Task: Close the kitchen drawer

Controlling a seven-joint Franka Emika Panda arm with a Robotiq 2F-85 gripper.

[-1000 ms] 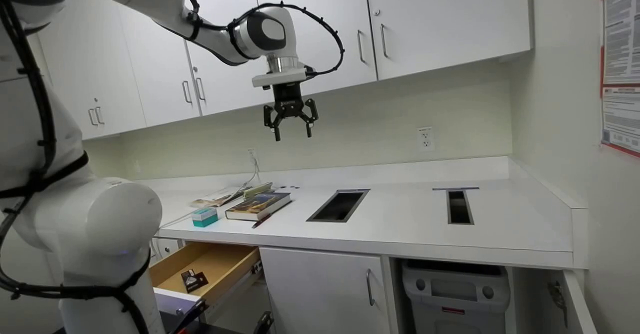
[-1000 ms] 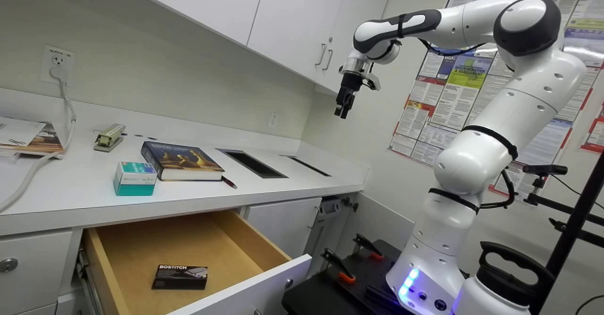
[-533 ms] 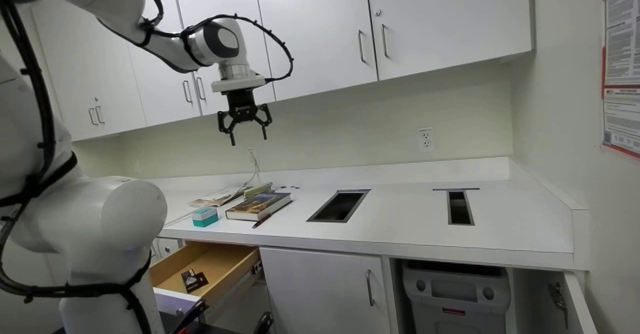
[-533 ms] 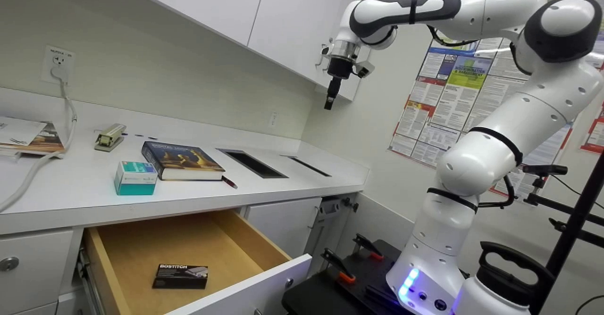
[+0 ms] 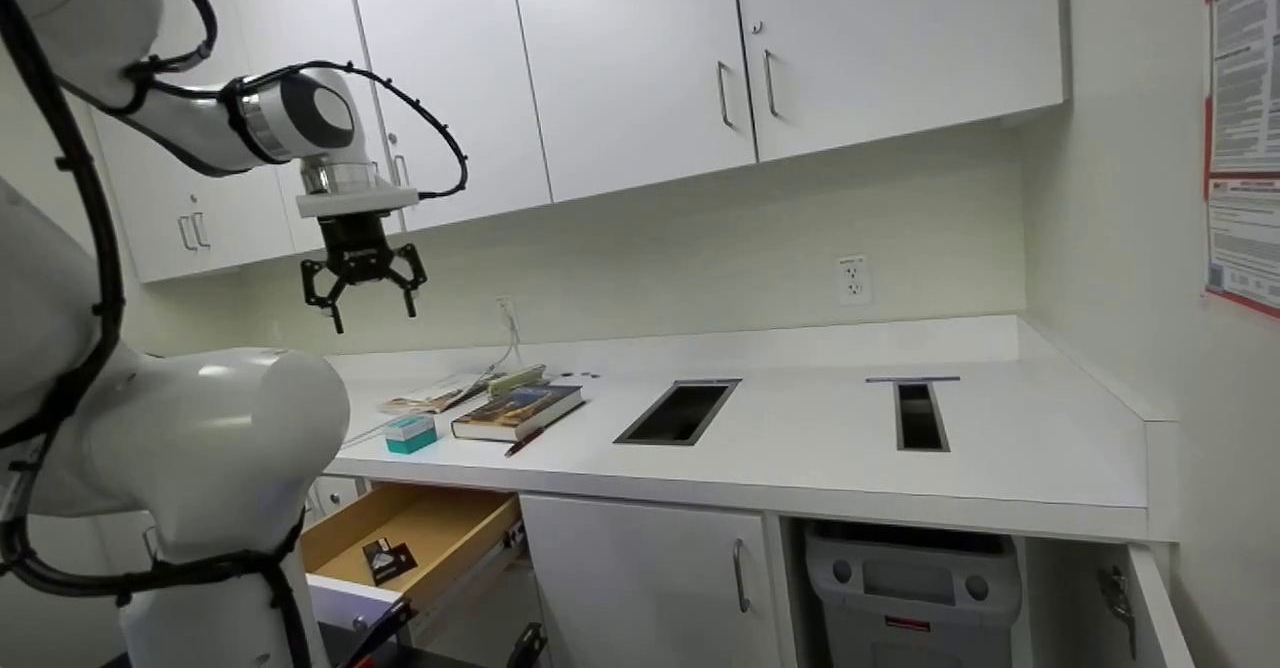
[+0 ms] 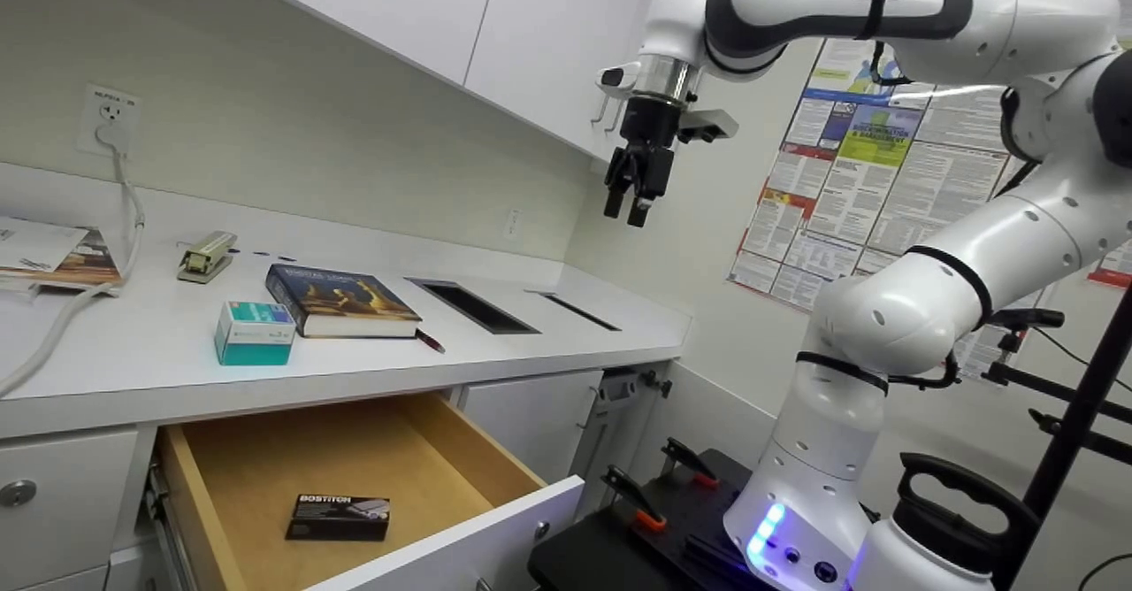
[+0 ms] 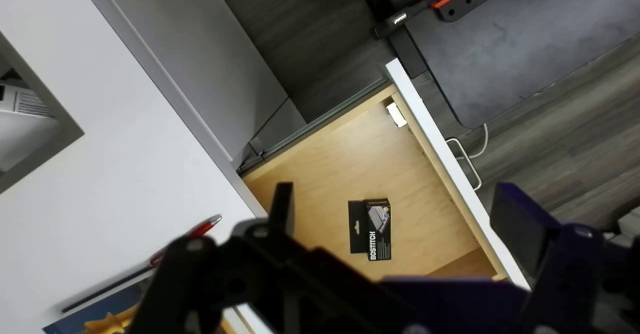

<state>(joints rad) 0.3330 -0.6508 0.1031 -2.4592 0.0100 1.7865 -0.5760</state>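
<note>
The kitchen drawer [image 6: 433, 476] stands pulled out below the counter. Its tan inside also shows in an exterior view [image 5: 445, 523] and in the wrist view [image 7: 325, 169]. Its white front [image 7: 449, 163] carries a metal bar handle [image 7: 468, 159], seen in the wrist view. A black Bostitch box [image 6: 338, 520] lies inside it, also in the wrist view [image 7: 379, 229]. My gripper [image 5: 374, 320] is open and empty, pointing down, high above and apart from the drawer. It also shows in an exterior view [image 6: 624, 217] and, with jaws wide apart, in the wrist view [image 7: 395, 189].
The white counter [image 5: 800, 448] holds a book [image 6: 340, 303], a teal box [image 6: 254, 352], a red pen [image 6: 430, 341] and a stapler [image 6: 205, 255]. Upper cabinets [image 5: 640, 68] hang above it. A black platform [image 6: 592, 556] with clamps is beside the drawer front. A lower cabinet door [image 5: 1155, 608] stands open.
My open gripper has moved steadily left in an exterior view and ends lower there. The arm has folded back toward its base. The drawer and the box in it have not moved.
</note>
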